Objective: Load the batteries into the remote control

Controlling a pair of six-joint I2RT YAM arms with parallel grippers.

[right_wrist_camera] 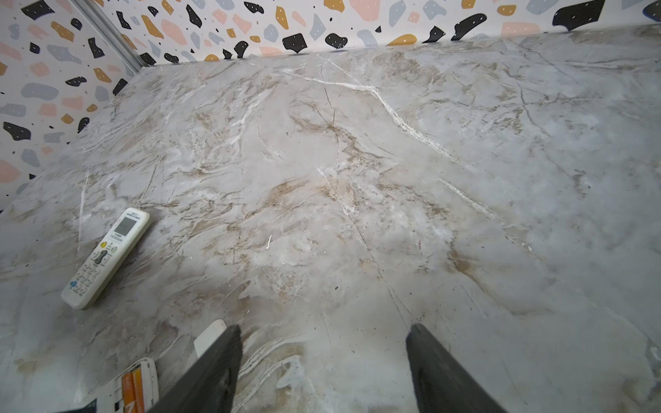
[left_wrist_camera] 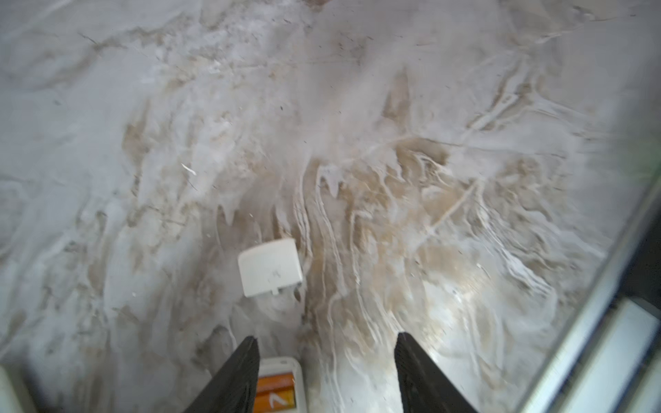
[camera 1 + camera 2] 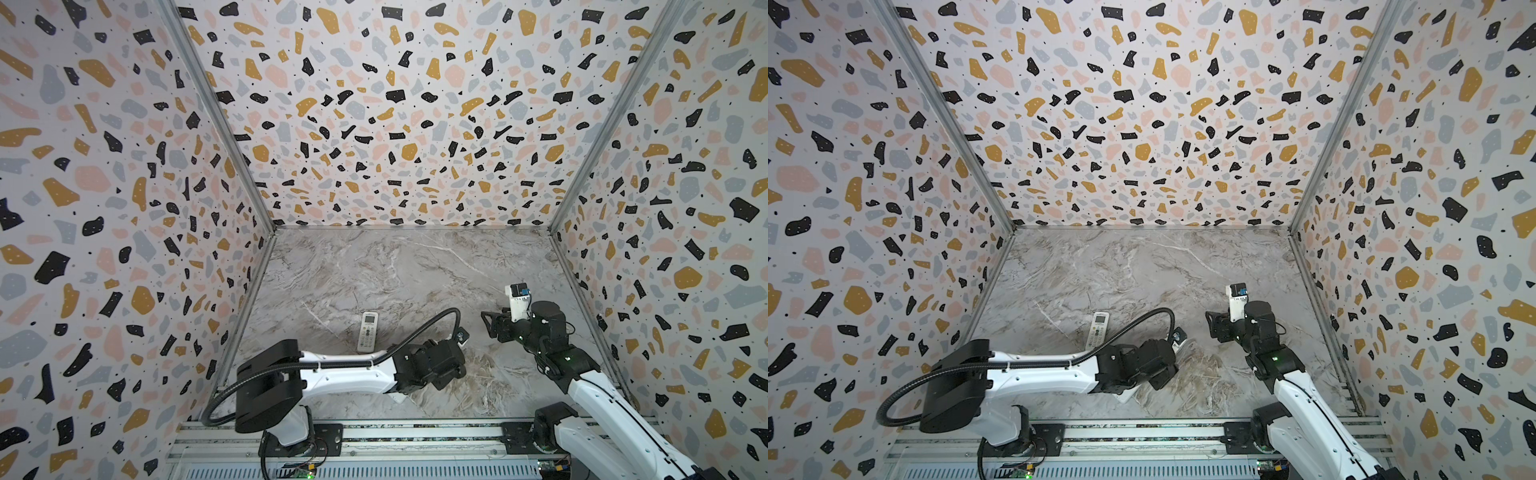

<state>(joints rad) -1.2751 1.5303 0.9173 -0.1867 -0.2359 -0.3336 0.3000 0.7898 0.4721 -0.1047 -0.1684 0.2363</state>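
My left gripper (image 2: 327, 336) hangs over one end of the open remote (image 2: 282, 364). Its jaws are spread and nothing sits between them, so it is released and empty. One finger (image 2: 243, 372) crosses in front of the open remote's edge; I cannot tell whether it touches.

The open remote lies on its face on the marble table (image 1: 393, 178) with its battery bay uncovered. Two orange batteries (image 2: 273, 384) lie side by side in that bay, just beside my left finger. They show again in the right wrist view (image 1: 133, 389), in the same bay of the open remote (image 1: 150, 379).

The battery cover (image 2: 270, 267), a small white plate with a tab, lies flat on the table near the open remote, past its end and apart from it. In the right wrist view a white piece (image 1: 209, 338) shows just past the open remote, half hidden behind one finger. I take it for the same cover but cannot be sure.

My right gripper (image 1: 324, 327) is also let go, with its jaws wide and only bare table between them. It hovers off to one side of the open remote, clear of it, and shows in both top views (image 3: 490, 324) (image 3: 1212, 323).

The keypad remote (image 1: 105, 257) lies buttons up, well apart from the open remote. In both top views (image 3: 368, 332) (image 3: 1097, 330) it lies just behind my left arm, which hides most of the open remote there.
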